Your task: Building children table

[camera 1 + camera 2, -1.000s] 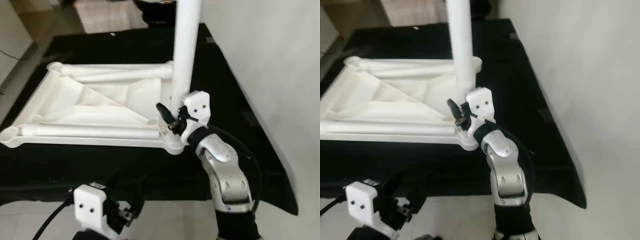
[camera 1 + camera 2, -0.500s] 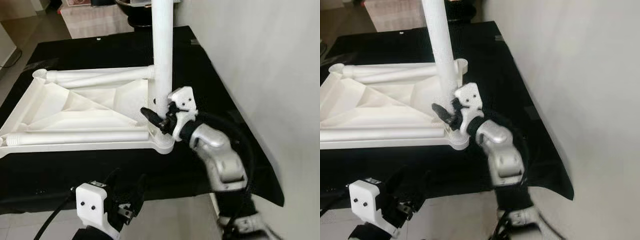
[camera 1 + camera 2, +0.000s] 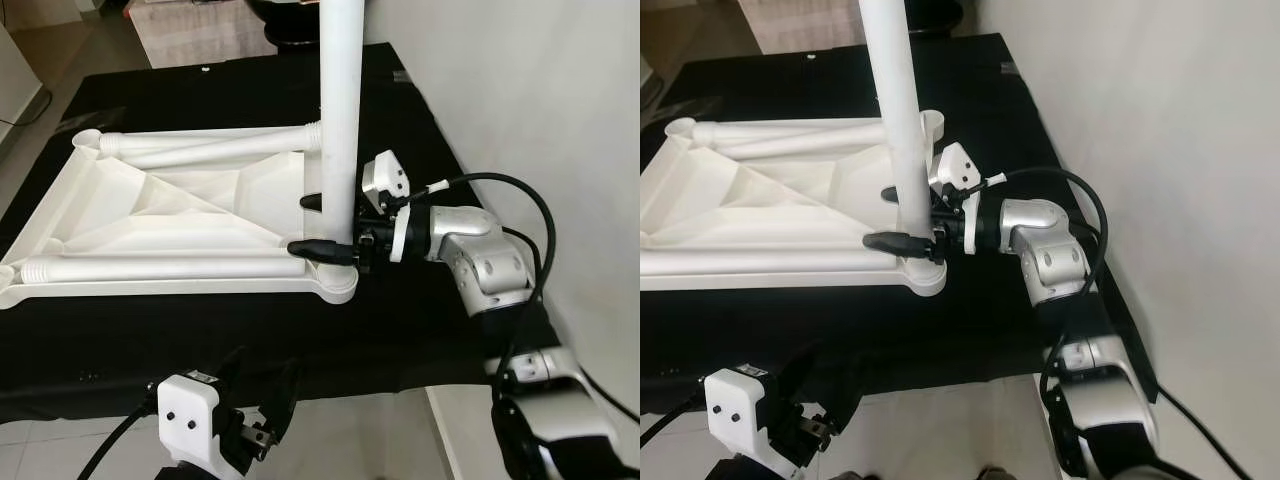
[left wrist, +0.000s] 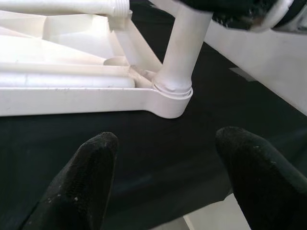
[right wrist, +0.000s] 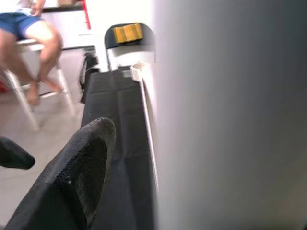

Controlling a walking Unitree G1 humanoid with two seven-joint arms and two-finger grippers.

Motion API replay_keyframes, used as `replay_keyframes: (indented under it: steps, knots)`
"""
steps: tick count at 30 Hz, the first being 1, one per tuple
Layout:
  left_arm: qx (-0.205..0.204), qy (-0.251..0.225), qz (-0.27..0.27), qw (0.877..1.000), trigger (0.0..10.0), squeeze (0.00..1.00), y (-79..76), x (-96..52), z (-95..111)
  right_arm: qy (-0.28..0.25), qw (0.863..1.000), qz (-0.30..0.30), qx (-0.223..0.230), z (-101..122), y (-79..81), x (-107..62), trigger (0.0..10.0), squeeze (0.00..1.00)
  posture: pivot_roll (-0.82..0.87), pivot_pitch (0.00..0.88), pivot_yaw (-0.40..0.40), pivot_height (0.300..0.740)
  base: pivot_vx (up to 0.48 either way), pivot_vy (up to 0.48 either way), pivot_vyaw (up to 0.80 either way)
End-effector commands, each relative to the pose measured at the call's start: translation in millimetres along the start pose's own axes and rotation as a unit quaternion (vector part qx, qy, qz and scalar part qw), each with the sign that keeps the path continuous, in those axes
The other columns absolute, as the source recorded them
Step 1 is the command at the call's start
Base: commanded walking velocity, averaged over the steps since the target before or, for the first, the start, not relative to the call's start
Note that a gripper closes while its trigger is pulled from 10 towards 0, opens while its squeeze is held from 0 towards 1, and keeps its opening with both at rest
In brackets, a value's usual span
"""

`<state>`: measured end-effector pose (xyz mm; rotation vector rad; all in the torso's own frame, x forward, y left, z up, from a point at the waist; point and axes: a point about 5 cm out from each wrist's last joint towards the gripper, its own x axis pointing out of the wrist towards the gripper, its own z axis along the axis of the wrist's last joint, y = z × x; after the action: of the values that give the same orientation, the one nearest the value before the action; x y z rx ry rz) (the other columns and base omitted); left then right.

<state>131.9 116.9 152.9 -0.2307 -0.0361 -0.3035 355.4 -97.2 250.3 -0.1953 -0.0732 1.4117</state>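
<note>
A white children's tabletop (image 3: 150, 205) lies upside down on a black-covered table (image 3: 420, 120). One white leg (image 3: 340, 120) stands upright in its near right corner socket (image 4: 172, 91). My right gripper (image 3: 298, 224) reaches in level from the right, open, with one finger in front of the leg's base and one behind it. In the right wrist view the leg (image 5: 230, 120) is very close, with a gap between it and the finger (image 5: 81, 163). My left gripper (image 4: 165, 139) hangs open and holds nothing, low in front of the table's near edge (image 3: 262, 385).
Three more white legs lie on the tabletop, along its far (image 3: 210, 148) and near (image 3: 160, 268) rims. A white wall (image 3: 540, 100) runs close along the table's right side. Beyond the table a person sits on a stool (image 5: 33, 38) beside a chair (image 5: 127, 33).
My right arm has swung out to the right and the gripper has turned level, so its fingers now lie on either side of the leg's base. The camera has shifted a little.
</note>
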Motion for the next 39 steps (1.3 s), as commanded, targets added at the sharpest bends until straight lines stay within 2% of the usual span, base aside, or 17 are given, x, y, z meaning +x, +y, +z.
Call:
replay_keyframes:
  steps: [1,2,3,13,18,19,20,21,22,23,24,25,26,27,32,33,39]
  knots:
    - [0.006,0.004,-0.001,1.0,10.0,0.0,-1.6,-3.4,0.9,-0.008,1.0,0.019,-0.003,2.2,-1.9,2.3,8.7,0.0,0.16,0.202,0.031,0.74,0.0,0.0,0.0]
    - [0.006,0.005,-0.002,1.0,10.0,0.0,-2.1,-4.2,1.3,-0.003,1.0,0.028,-0.001,3.2,-4.7,2.7,3.5,0.0,0.16,0.207,0.031,0.74,0.0,0.0,0.0]
    - [0.006,0.006,-0.002,1.0,10.0,0.0,-2.7,-5.1,1.7,-0.002,0.999,0.037,0.002,4.3,-6.5,2.5,0.0,0.0,0.17,0.214,0.032,0.74,0.0,0.0,0.0]
    - [0.006,0.007,-0.002,1.0,10.0,0.0,-3.9,-7.5,3.5,0.007,0.998,0.055,0.006,2.7,-13.0,-4.5,0.0,0.0,0.17,0.229,0.037,0.74,0.0,0.0,0.0]
    - [0.004,0.007,-0.001,1.0,10.0,0.0,-3.6,-6.5,3.5,0.008,1.0,-0.01,-0.001,-3.9,-14.1,-13.8,0.0,0.0,0.15,0.23,0.03,0.74,0.0,0.0,0.0]
    - [0.004,0.007,-0.001,1.0,10.0,0.0,-3.2,-6.4,3.5,0.018,0.997,-0.074,0.019,-13.7,-11.3,-14.6,0.0,0.0,0.14,0.232,0.022,0.74,0.0,0.0,0.0]
    - [0.005,0.006,0.0,1.0,10.0,0.0,-2.5,-6.8,3.9,0.001,0.952,-0.3,0.056,-20.1,-11.5,-4.0,0.0,0.0,0.14,0.232,0.013,0.74,0.0,0.0,0.0]
    - [0.005,0.006,0.0,1.0,10.0,0.0,-1.5,-7.2,4.0,0.0,0.877,-0.471,0.094,-27.4,-7.5,-11.5,0.0,0.0,0.14,0.232,0.013,0.74,0.0,0.0,0.0]
    - [0.005,0.006,0.0,1.0,10.0,0.0,-1.5,-7.2,4.0,0.0,0.877,-0.471,0.094,-27.4,-7.5,-11.5,0.0,0.0,0.14,0.232,0.013,0.74,0.0,0.0,0.0]
    - [0.006,0.006,0.0,1.0,10.0,0.0,-0.2,-7.0,5.0,0.043,0.848,-0.516,0.112,-44.4,27.4,-11.4,0.0,0.0,0.13,0.227,0.032,0.74,0.0,0.0,0.0]
    - [0.006,0.006,0.0,1.0,10.0,0.0,-0.2,-7.0,5.0,0.043,0.848,-0.516,0.112,-44.4,27.4,-11.4,0.0,0.0,0.13,0.227,0.032,0.74,0.0,0.0,0.0]
    - [0.009,0.006,-0.002,1.0,10.0,0.0,1.3,-5.2,5.0,0.069,0.841,-0.517,0.14,-57.0,59.4,-3.3,0.0,0.0,0.13,0.235,0.054,0.74,0.0,0.0,0.0]
    - [0.01,0.006,-0.004,1.0,10.0,0.0,2.5,-3.6,4.3,0.076,0.864,-0.474,0.15,-62.2,79.6,9.7,0.0,0.0,0.11,0.226,0.059,0.74,0.0,0.0,0.0]
    - [0.008,0.006,-0.007,1.0,10.0,0.0,3.6,-1.3,3.0,0.076,0.884,-0.441,0.133,-62.0,86.8,19.9,0.0,0.0,0.11,0.2,0.055,0.74,0.0,0.0,0.0]
    - [0.004,0.004,-0.012,1.0,10.0,0.0,3.8,5.8,-0.1,0.065,0.911,-0.394,0.102,-59.6,73.5,44.3,0.0,0.0,0.12,0.179,0.034,0.74,0.0,0.0,0.0]
    - [0.005,0.002,-0.009,1.0,10.0,0.0,4.1,6.6,-0.1,0.061,0.915,-0.385,0.102,-57.7,70.5,48.6,10.0,0.0,0.12,0.18,0.033,0.74,0.0,0.0,0.0]
    - [0.009,-0.002,0.003,1.0,10.0,0.0,6.4,6.2,1.1,0.043,0.917,-0.378,0.123,-43.9,74.2,53.4,10.0,0.0,0.13,0.178,0.033,0.74,0.0,0.0,0.0]
